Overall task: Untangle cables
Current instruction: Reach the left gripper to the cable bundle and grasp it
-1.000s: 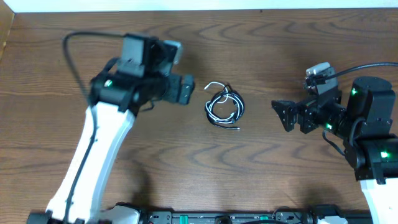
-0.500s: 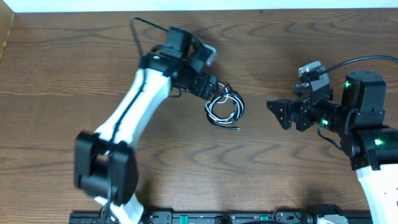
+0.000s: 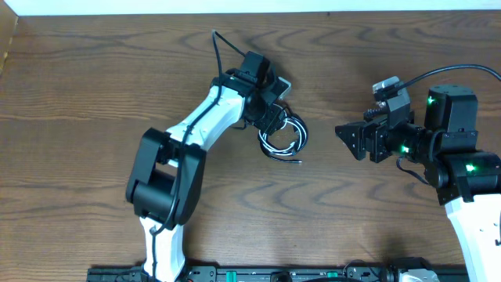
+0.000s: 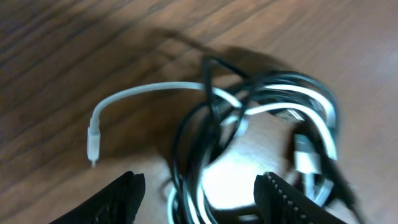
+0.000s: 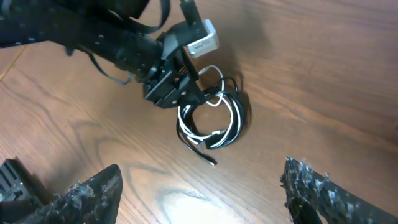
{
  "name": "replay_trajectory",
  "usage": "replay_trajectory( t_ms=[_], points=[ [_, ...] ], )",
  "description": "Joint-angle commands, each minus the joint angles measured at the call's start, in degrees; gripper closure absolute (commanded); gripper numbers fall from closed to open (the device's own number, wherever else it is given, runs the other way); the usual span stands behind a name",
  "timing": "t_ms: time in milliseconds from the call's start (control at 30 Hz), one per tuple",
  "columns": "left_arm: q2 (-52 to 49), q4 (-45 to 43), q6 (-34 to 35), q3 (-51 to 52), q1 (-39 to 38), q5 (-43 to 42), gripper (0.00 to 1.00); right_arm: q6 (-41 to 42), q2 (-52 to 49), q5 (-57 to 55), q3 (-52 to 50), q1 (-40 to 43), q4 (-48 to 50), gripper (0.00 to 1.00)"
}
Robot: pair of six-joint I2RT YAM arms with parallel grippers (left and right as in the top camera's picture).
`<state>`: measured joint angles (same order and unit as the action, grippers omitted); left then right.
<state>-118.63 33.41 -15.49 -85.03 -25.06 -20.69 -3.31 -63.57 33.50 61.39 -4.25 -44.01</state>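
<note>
Left gripper [image 4: 200, 186] and right gripper [image 5: 202, 169] both gape.

The cables [image 3: 283, 138] lie coiled together on the table [image 3: 70, 117]. The left gripper [image 3: 272, 120] sits at the coil's upper-left edge. The right gripper [image 3: 345, 139], jaws spread, faces the coil from well apart.

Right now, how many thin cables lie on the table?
2. The black cable and the white cable lie coiled together at the middle of the table, at the open left gripper. The tangle might hide another.
</note>
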Motion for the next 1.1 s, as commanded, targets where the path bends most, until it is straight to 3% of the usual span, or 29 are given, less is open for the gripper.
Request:
replay_trajectory(
  t_ms=[0, 133, 300, 333, 633, 967, 1033, 1067],
  points=[
    [-2.08, -1.03, -1.25, -0.85, 0.00, 2.14, 0.38, 0.70, -0.33, 0.68, 1.11, -0.26, -0.39, 0.21],
    [-2.95, -2.51, -1.29, -0.79, -0.07, 2.12, 0.43, 0.70, -0.37, -0.31, 1.11, -0.26, -0.48, 0.21],
    [-3.10, -2.89, -1.57, -0.61, -0.22, 2.12, 0.58, 0.70, -0.92, -0.37, 1.11, -0.26, -0.50, 0.23],
    [-3.10, -2.86, -2.12, -0.39, -0.22, 2.10, 0.65, 0.72, -1.25, -0.37, 1.11, -0.26, -0.52, 0.23],
    [-3.13, -2.25, -2.05, 0.57, -1.77, 1.73, 0.71, 0.72, -3.72, -0.35, 1.11, -0.26, -0.55, 0.23],
    [-3.23, -3.08, -2.05, 3.69, -2.78, 2.36, 0.69, 0.70, -4.72, -0.63, 1.11, -0.24, 0.07, 0.22],
    [-3.23, -3.13, -2.05, 3.72, -2.78, 2.36, 0.92, 0.72, -4.72, -0.66, 1.11, -0.24, 0.35, 0.22],
    [-3.23, -3.10, -2.03, 3.72, -2.78, 2.38, 0.92, 0.74, -4.72, -0.79, 1.11, -0.24, 0.52, 0.22]
  ],
)
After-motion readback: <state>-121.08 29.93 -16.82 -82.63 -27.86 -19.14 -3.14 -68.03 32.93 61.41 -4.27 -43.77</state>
